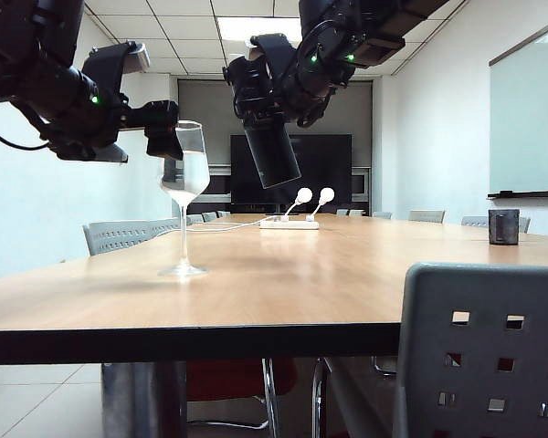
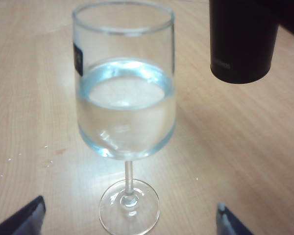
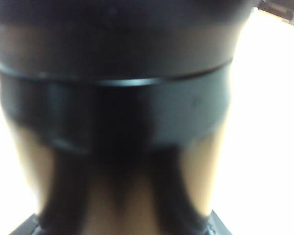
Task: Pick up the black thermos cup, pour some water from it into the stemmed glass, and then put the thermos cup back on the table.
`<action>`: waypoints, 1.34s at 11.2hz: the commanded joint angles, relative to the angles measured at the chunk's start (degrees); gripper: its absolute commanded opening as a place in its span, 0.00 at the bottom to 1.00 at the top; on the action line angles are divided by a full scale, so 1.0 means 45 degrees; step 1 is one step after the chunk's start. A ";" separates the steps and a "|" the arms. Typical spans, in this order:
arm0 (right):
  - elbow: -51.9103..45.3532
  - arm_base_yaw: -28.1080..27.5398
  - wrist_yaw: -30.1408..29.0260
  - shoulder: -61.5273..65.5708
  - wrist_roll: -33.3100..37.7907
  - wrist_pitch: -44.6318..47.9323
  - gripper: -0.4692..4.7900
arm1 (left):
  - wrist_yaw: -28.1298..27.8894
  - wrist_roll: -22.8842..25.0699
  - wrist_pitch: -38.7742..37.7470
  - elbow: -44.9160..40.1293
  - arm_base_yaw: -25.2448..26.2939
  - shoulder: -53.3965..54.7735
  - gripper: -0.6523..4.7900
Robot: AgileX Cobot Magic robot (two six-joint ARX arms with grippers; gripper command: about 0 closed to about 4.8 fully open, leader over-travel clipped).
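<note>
My right gripper (image 1: 267,119), clamped on the thermos (image 1: 272,153), held it above the surface (image 1: 283,274), its top hidden by the gripper. My left gripper (image 2: 130,218) stood apart near the water-filled glass (image 2: 125,98), fingertips cut off.

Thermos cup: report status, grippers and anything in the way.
Right gripper shut on black thermos cup, held tilted in the air. Left gripper open near the stemmed glass bowl, glass part-filled. Table below thermos bare.
</note>
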 commanded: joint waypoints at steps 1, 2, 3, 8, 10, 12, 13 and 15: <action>0.0189 0.0068 -0.0189 -0.0355 -0.1321 0.0486 0.51 | 0.0044 -0.0073 -0.0403 0.0034 -0.0005 -0.0743 1.00; 0.0189 0.0476 -0.0126 -0.0359 -0.3317 -0.0282 0.51 | -0.0083 -0.0068 -0.2210 0.0029 -0.0005 -0.1719 1.00; 0.0189 0.0607 0.0000 -0.0389 -0.3711 -0.0588 0.50 | -0.0083 -0.0063 -0.2380 0.0029 -0.0010 -0.1914 1.00; 0.0189 0.0767 0.1569 -0.0821 -0.5003 -0.1802 0.47 | -0.0083 0.0073 -0.3123 0.0029 -0.0010 -0.2458 1.00; 0.0189 0.0767 0.1564 -0.0913 -0.5362 -0.1880 0.47 | -0.0083 0.0073 -0.3201 0.0029 -0.0010 -0.2477 1.00; 0.0189 0.0767 0.1613 -0.1015 -0.6586 -0.2254 0.46 | -0.0092 0.0092 -0.3351 0.0029 -0.0010 -0.2759 1.00; 0.0189 0.0777 0.1724 -0.1035 -0.6722 -0.2249 0.46 | -0.0092 0.0087 -0.3381 0.0029 -0.0010 -0.2778 1.00; 0.0189 0.0797 0.2089 -0.1039 -0.7669 -0.2244 0.46 | -0.0087 0.0087 -0.3512 0.0029 -0.0010 -0.2798 1.00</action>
